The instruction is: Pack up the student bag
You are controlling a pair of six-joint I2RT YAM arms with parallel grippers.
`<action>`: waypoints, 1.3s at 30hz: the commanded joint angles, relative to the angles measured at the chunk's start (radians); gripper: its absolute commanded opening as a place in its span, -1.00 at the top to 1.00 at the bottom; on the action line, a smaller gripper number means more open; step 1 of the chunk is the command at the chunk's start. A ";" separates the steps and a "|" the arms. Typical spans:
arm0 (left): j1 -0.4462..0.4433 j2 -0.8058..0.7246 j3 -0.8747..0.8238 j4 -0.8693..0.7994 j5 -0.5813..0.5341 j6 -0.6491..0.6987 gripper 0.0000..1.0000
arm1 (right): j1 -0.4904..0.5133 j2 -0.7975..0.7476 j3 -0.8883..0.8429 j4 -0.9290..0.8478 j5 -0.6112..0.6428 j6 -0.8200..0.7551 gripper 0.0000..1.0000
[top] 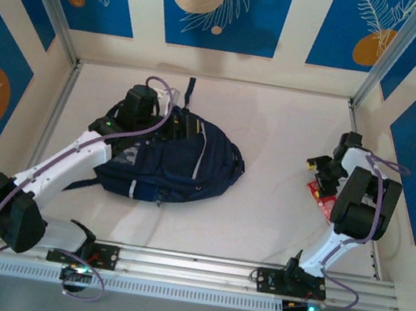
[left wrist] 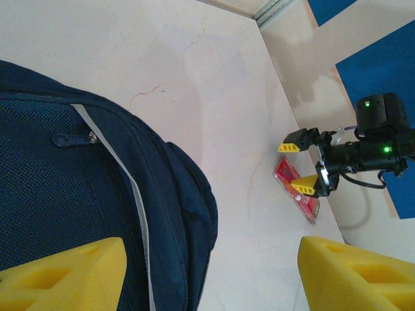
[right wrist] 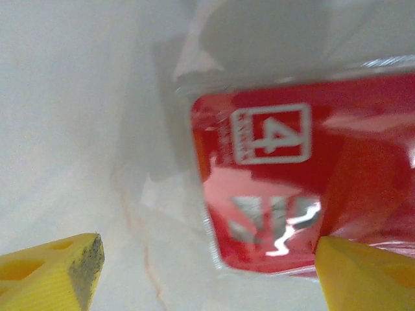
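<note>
The navy-blue fabric backpack (top: 182,169) with grey-white stripes lies flat on the pale bench (top: 284,128), left of centre. The left gripper (left wrist: 211,285) hovers above it, wide and empty. The right gripper (right wrist: 207,272), also wide, hangs over a red plastic-wrapped packet (right wrist: 292,188).

- Student bag (top: 171,161): navy blue, with a grey-white stripe along its seam and a dark mesh panel.
- Packet (right wrist: 305,181): glossy red, white boxed "4", clear plastic border.
- Left tool (left wrist: 211,278) and right tool (right wrist: 207,272): yellow fingers.
- Bench (top: 291,137): pale cream with faint reddish veins.
- Walls (top: 142,1): cream, with blue panels bearing white leaf outlines and orange discs.
</note>
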 commanded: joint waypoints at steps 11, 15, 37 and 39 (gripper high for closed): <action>-0.009 0.000 0.023 -0.002 -0.010 0.028 -0.40 | 0.093 0.011 -0.087 0.064 -0.138 0.031 -0.60; -0.008 0.000 0.022 -0.004 -0.012 0.029 -0.40 | 0.135 -0.008 -0.112 0.100 -0.180 0.062 -0.56; -0.017 0.041 0.032 -0.009 -0.003 0.058 -0.39 | 0.473 -0.278 -0.273 0.128 -0.207 0.249 -0.49; -0.043 0.066 0.057 -0.023 0.016 0.072 -0.34 | 0.460 -0.372 -0.271 0.078 -0.145 0.206 -0.52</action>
